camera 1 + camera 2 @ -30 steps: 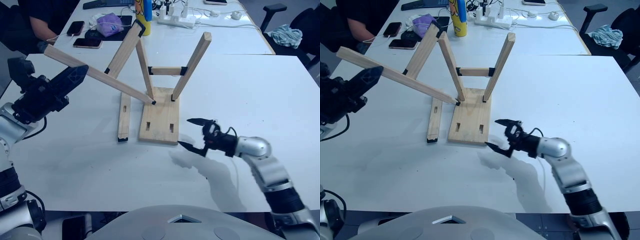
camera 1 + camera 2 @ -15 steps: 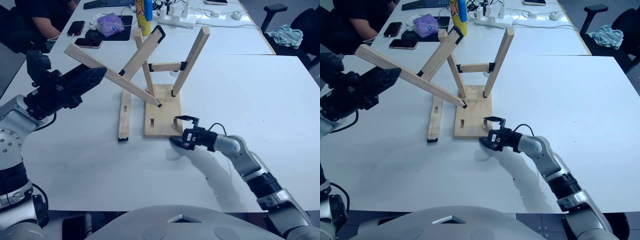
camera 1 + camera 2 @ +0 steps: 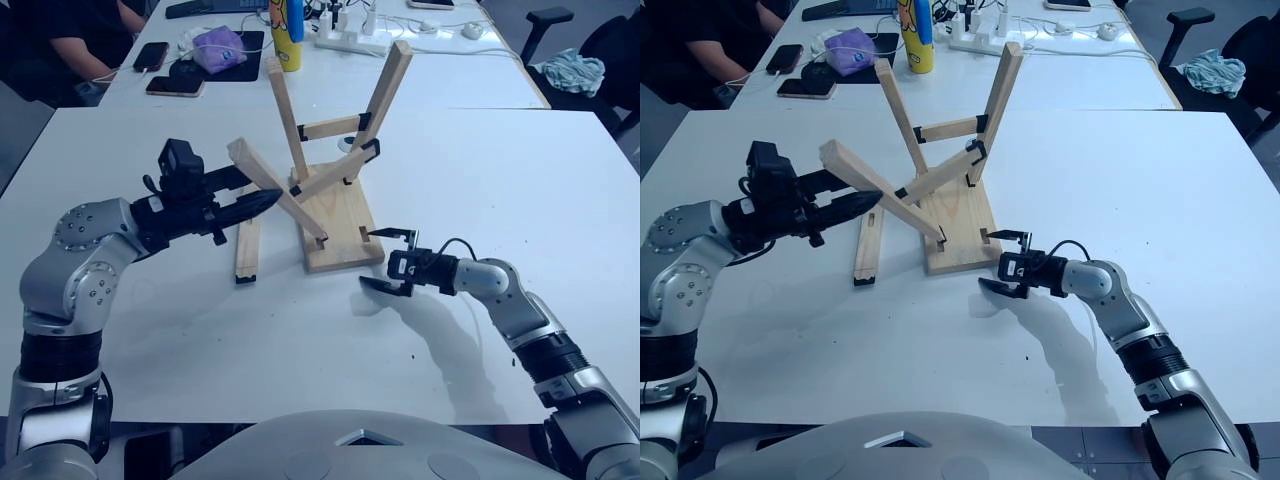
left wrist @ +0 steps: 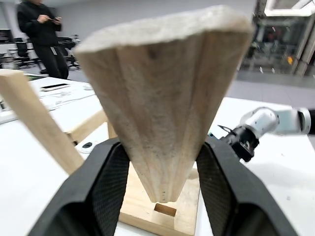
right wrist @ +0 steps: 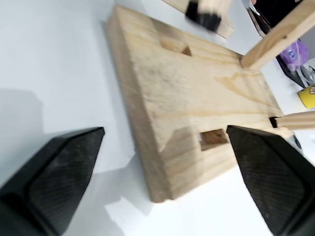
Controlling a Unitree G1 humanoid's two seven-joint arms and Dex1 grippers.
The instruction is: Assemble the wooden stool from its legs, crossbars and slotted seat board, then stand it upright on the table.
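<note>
Swinging inward, the left gripper (image 3: pixel 252 203), clenched on a leg (image 3: pixel 288 198), brings its foot onto the seat board (image 3: pixel 350 232) lying on the tabletop (image 3: pixel 500 170). The right gripper (image 3: pixel 386 259) gapes beside the board's corner. Stiff, light wood probably handles best gripped mid-length.

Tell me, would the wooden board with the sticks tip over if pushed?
Probably it slides first: the board lies flat on the smooth table. It looks stiff, solid wood. The tall sticks lean, so a hard shove might tip it.
</note>
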